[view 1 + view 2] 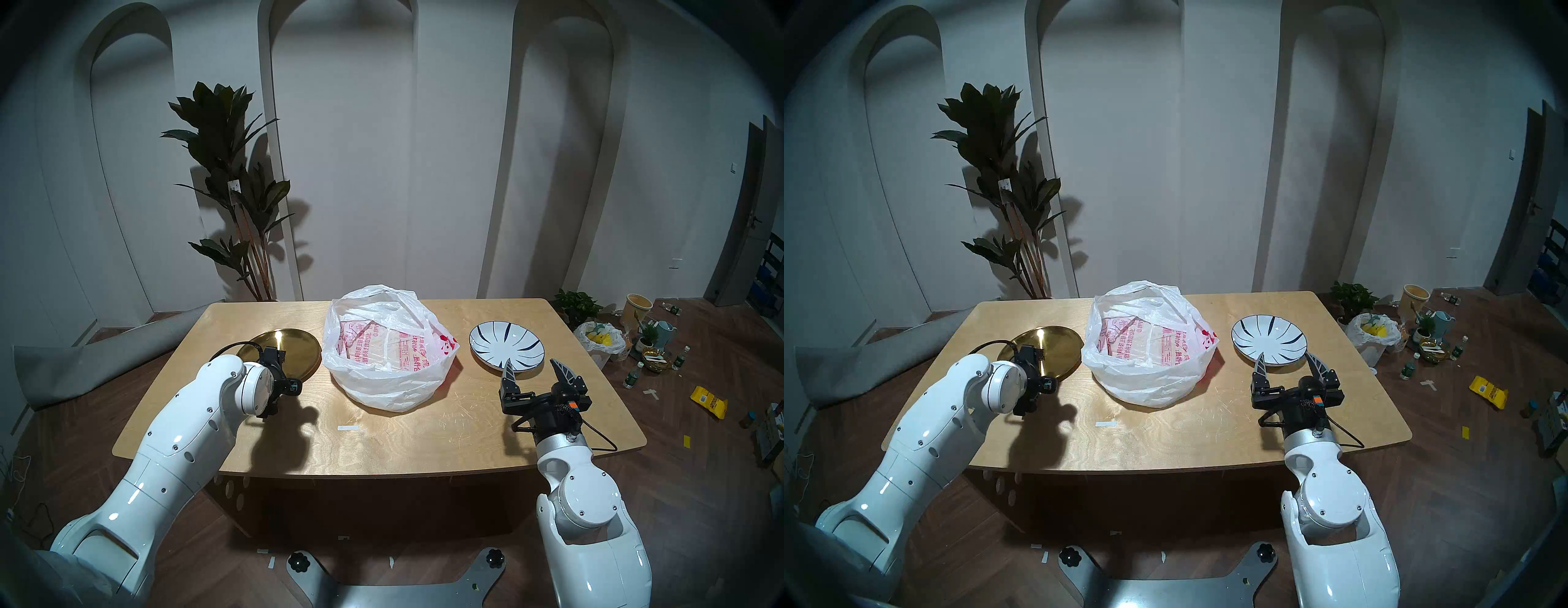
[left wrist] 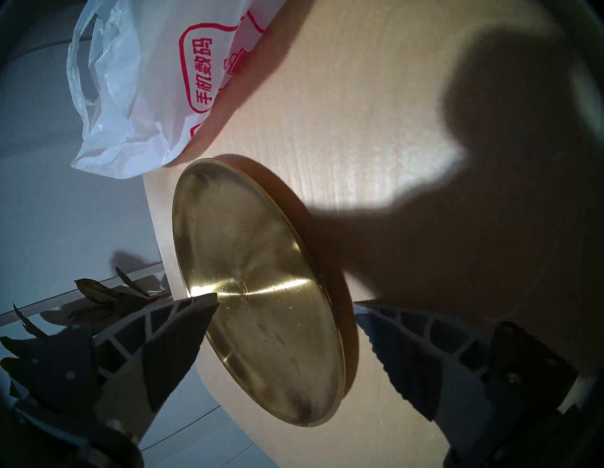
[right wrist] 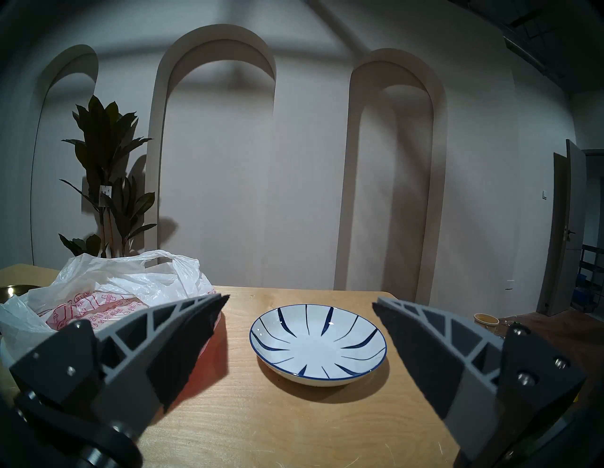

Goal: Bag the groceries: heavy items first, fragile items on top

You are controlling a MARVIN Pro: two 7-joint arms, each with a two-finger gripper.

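Left gripper (image 2: 284, 304), jaws wide, straddles the tray (image 2: 255, 287) rim for first bagging; right gripper (image 3: 300, 302), jaws wide, faces the plate (image 3: 318, 343).

Landmark: plastic shopping bag (image 1: 388, 352), mid-table, mouth open upward.
Bag's left: gold metal tray (image 1: 292, 350) just beside it, narrow gap.
Bag's right: striped plate (image 1: 507, 349) apart, bare wooden table (image 1: 424, 433) between.
Bag's front: bare tabletop.

Gold tray (image 1: 292, 346); white plate (image 1: 507, 347) (dark stripes); red-printed bag (image 1: 388, 352).
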